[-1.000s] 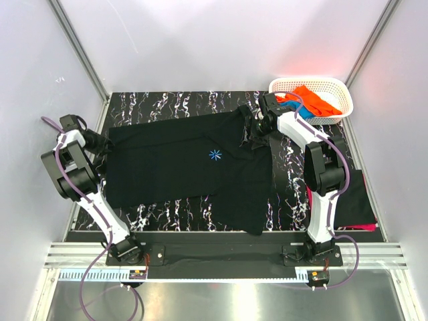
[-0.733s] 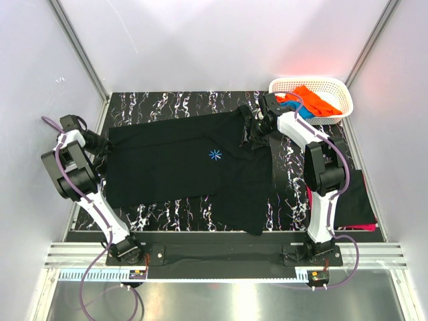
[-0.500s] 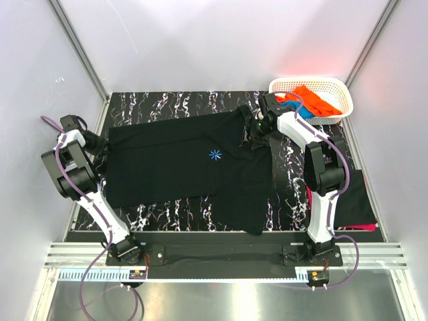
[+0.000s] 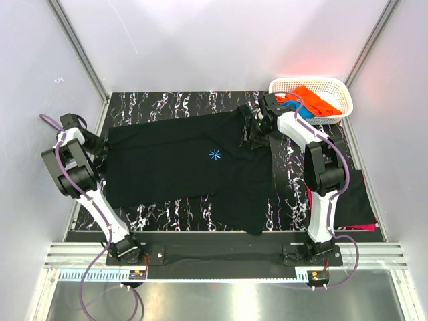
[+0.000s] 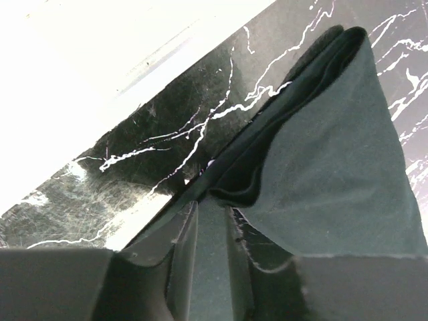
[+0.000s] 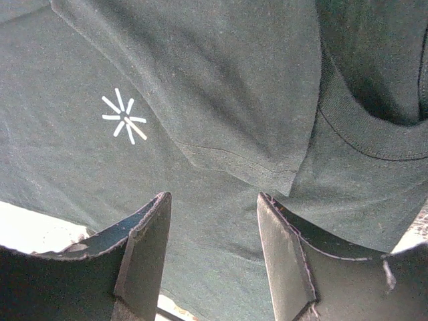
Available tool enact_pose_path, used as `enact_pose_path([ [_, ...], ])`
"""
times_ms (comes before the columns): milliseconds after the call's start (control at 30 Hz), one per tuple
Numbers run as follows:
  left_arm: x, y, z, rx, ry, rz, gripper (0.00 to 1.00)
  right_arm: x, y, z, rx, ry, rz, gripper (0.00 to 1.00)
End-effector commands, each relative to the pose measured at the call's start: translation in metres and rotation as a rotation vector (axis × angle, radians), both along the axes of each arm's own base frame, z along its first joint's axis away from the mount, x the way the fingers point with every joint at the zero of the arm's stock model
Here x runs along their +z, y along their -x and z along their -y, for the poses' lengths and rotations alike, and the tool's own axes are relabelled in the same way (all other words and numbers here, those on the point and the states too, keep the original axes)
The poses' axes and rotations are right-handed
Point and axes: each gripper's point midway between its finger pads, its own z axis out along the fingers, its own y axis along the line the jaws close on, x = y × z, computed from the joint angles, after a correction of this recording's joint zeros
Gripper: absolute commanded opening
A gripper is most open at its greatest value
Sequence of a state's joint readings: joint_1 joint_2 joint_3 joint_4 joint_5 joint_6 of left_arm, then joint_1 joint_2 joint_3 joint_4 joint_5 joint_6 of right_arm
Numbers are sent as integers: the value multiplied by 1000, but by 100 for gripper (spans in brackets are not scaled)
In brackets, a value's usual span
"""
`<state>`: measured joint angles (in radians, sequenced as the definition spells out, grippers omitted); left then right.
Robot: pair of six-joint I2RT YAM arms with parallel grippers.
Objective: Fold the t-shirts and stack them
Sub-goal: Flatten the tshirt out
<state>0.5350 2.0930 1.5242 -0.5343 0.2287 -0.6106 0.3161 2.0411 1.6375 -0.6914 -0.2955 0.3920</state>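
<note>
1. Folding the black t-shirt (image 4: 180, 167) is, in my judgement, the step in hand. It lies spread flat across the counter (image 4: 180, 103), starburst mark (image 4: 215, 155) facing up.
2. Left jaws: low at the shirt's left edge, standing narrow with a fold of the edge cloth between them. I cannot tell whether they are clamped on it.
3. Right jaws: apart, hovering over the cloth beside the collar (image 6: 361, 127), with nothing between them.
4. Next move, as I read it: lower the right jaws and pinch the collar end, then lift both ends evenly so the cloth does not drag.
5. An orange t-shirt (image 4: 311, 97) sits in the basket (image 4: 307, 81). A folded stack (image 4: 354, 200) lies near right, well apart.
</note>
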Motion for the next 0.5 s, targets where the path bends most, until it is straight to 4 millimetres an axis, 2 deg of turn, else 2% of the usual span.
enact_pose_path([
  [0, 4, -19, -40, 35, -63, 82, 31, 15, -7, -5, -1, -32, 43, 61],
  [200, 0, -23, -42, 27, -68, 82, 30, 11, -6, -7, -2, -39, 29, 60],
  [400, 8, -32, -49, 29, -80, 106, 12, 8, -5, -6, -5, -38, 20, 59],
  [433, 8, -33, -49, 27, -81, 108, 3, 8, -5, -7, -5, -39, 18, 59],
  [467, 12, -36, -49, 24, -82, 120, 0, 8, -5, -7, -5, -39, 18, 59],
])
